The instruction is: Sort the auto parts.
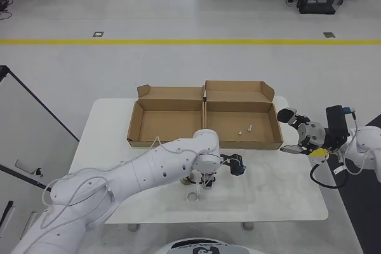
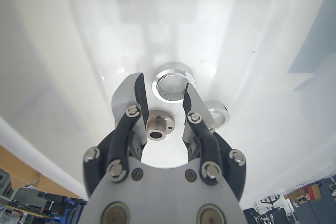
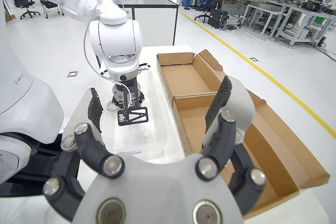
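In the left wrist view my left gripper (image 2: pixel 164 93) hangs open just above the white table, its fingers straddling a flanged metal hub (image 2: pixel 157 128). A wide silver ring (image 2: pixel 172 84) lies just beyond the fingertips, and a smaller silver collar (image 2: pixel 219 117) sits beside one finger. From the top view the left gripper (image 1: pixel 202 181) is at the table's middle, in front of two open cardboard boxes (image 1: pixel 205 120). The right box holds small white parts (image 1: pixel 244 129). My right gripper (image 1: pixel 291 133) is open and empty by the right box's right edge; its own view shows its fingers (image 3: pixel 223 101) spread wide.
The left cardboard box (image 1: pixel 167 125) looks bare inside. Both boxes stand side by side at the table's back with lids folded outward. A black bracket (image 3: pixel 132 116) hangs on the left wrist. The white table (image 1: pixel 273 190) ends close to the right arm.
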